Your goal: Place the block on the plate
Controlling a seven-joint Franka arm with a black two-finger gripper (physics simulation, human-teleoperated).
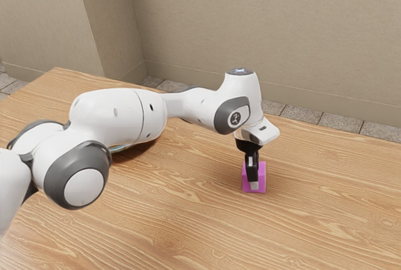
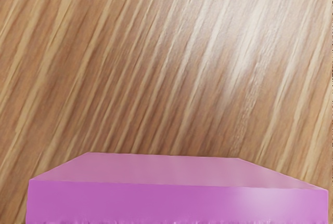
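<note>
Bright magenta-pink block (image 1: 262, 179), lower right of centre; counter (image 1: 169, 213) beneath in honey-brown, streaked paler; arm (image 1: 109, 116) white and grey.

Our side cam's way back, wrist cam's right up close, both looking down at the block (image 2: 177, 202) and table (image 1: 156, 220).
</note>
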